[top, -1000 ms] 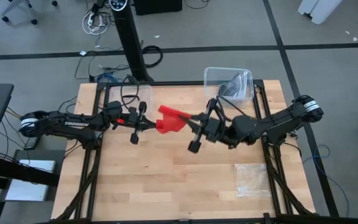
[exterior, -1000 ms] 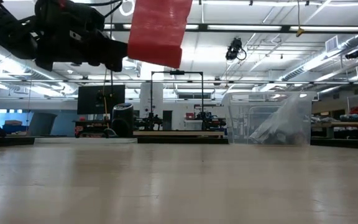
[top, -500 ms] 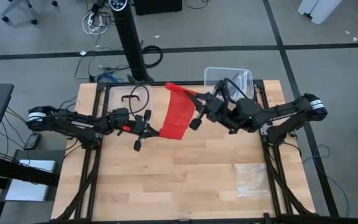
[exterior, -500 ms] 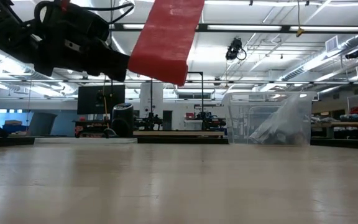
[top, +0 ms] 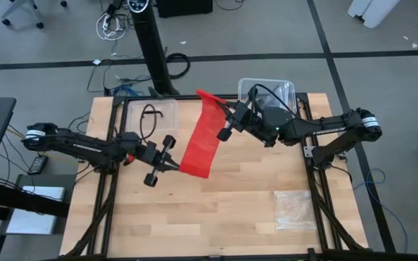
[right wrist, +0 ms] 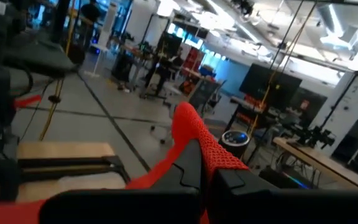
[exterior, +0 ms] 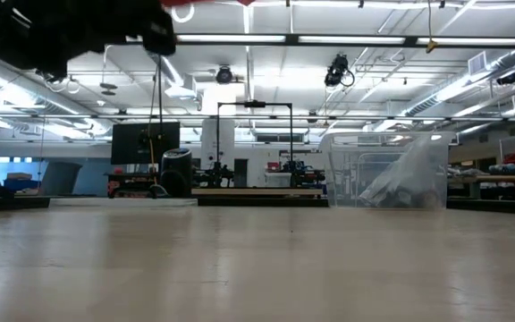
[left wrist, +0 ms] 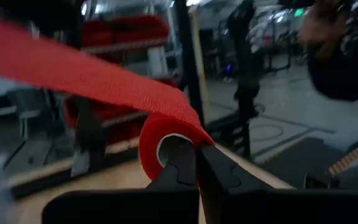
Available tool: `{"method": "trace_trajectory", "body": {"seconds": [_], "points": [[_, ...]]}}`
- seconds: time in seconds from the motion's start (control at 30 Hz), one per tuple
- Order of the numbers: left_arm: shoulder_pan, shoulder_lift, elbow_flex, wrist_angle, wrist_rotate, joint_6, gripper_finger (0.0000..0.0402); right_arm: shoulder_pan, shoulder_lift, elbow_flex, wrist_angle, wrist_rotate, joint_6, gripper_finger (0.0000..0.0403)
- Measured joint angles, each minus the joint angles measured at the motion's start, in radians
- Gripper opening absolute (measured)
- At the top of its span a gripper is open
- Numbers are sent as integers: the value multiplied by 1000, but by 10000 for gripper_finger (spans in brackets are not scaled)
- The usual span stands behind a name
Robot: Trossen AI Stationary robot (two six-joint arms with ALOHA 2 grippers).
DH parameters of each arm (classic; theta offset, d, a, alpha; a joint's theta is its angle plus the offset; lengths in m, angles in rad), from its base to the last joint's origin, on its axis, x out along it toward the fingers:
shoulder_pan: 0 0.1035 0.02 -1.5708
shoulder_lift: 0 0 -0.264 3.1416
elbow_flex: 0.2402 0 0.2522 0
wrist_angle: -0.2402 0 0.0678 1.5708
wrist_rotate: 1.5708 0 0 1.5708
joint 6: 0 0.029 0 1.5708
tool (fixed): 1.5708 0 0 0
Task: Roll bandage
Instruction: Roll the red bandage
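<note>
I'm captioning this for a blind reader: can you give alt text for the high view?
From above, the bandage hangs stretched as a red band over the wooden table, held between the left gripper and the right gripper. A clear bin sits at the table's far edge.

Left arm reaches in low from the left edge, left gripper (top: 171, 165) up off the table near mid-table, fingers (left wrist: 188, 165) pinched tight together. Right arm stretches in from the right, right gripper (top: 226, 116) raised near the far edge, fingers (right wrist: 194, 165) clamped.
</note>
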Motion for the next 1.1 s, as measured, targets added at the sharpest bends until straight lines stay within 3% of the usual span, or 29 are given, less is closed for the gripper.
{"method": "trace_trajectory", "body": {"seconds": [0.4, 0.87, 1.1], "points": [[-85, -84, 72, -63, 7, 3, 0, -8, 35, 0, -205, -98, 240, 0], [-113, -165, 104, -61, -27, 5, 0, 82, 60, -1, -356, -96, 422, 1], [-113, -189, 104, -56, -50, 5, 0, 113, 60, -1, -362, -95, 448, 25]]}}
